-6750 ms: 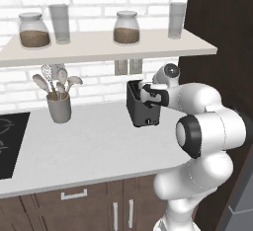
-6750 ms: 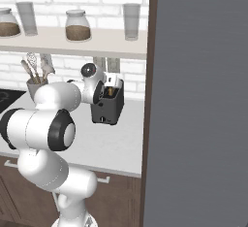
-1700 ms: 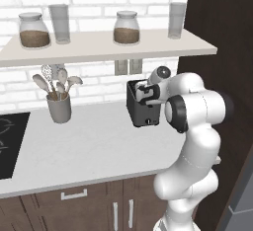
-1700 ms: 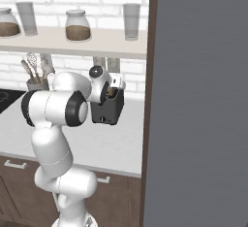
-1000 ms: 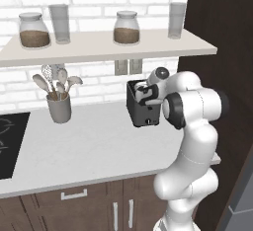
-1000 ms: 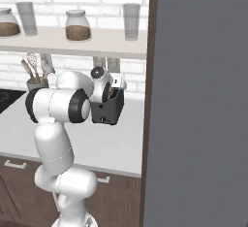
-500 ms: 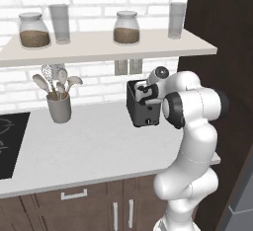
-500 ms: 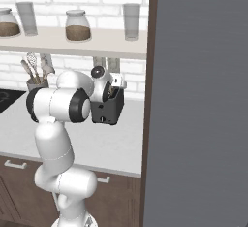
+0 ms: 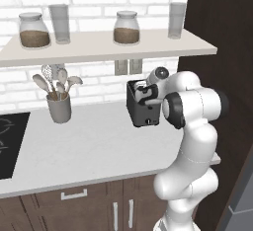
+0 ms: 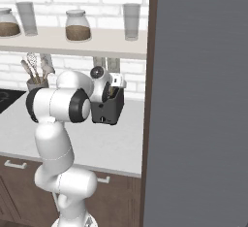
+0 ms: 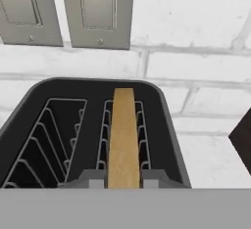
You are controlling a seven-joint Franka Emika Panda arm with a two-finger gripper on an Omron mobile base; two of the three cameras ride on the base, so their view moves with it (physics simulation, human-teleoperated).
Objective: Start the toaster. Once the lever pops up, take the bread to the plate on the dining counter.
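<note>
Two slots run along the top of the toaster (image 11: 88, 140); the bread (image 11: 122, 140) stands on edge in the right-hand one in the hand view, its long axis running from the camera toward the white brick wall (image 11: 196, 52). No writing or brand mark can be read on the toaster or anywhere else. The gripper (image 11: 123, 181) sits directly over the bread, one grey fingertip close on each side of the slice, but whether the tips actually pinch it cannot be told. From the left base view the toaster's top is largely hidden by the hand. A dark panel (image 10: 198, 100) cuts off everything to the right in the right base view.
</note>
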